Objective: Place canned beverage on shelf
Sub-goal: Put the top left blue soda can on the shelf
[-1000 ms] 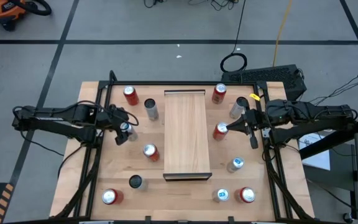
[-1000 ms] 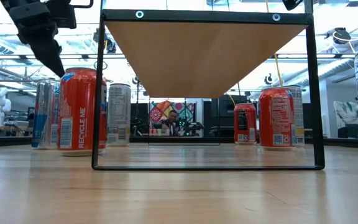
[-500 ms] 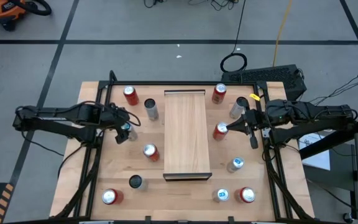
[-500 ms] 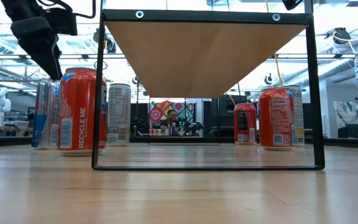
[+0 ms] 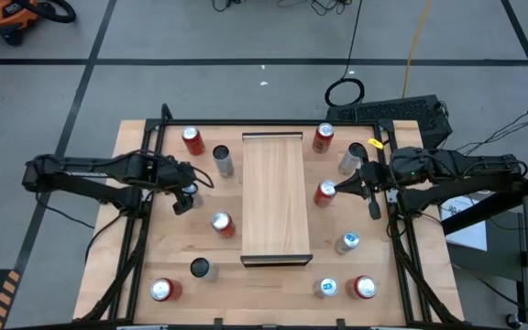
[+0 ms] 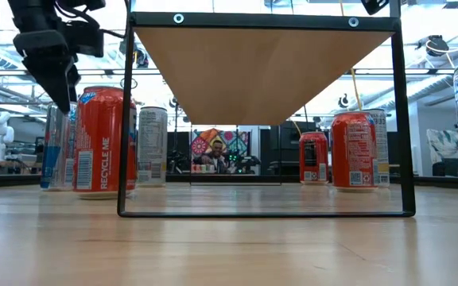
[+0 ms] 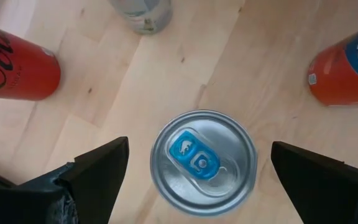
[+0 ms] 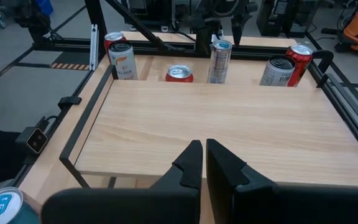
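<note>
- The left arm reaches from the left side over the tabletop point(image 5: 273, 280), and the left gripper point(image 5: 184, 196) hangs above a silver can with a blue tab point(image 7: 202, 163).
- In the left wrist view the can top shows between the two fingers point(image 7: 98, 171); they stand wide apart, one on each side, and do not touch the can.
- In the low view this gripper is above the can tops, near the large red can point(image 6: 102, 141).
- The right arm comes from the right side; the right gripper point(image 5: 345, 188) points to the shelf point(image 5: 273, 197) and is high above the can tops.
- Its fingers point(image 8: 191, 163) are pressed together and hold nothing.
- The shelf is one pale wooden board in the middle of the tabletop, raised on a black frame, with a dark strip at the near short end; no can stands on it.
- In the high view I count twelve cans on the tabletop: six red tops, three silver or blue-tab tops, and three dark tops point(image 5: 199, 267).
- Six cans are left of the shelf and six are right of it.
</note>
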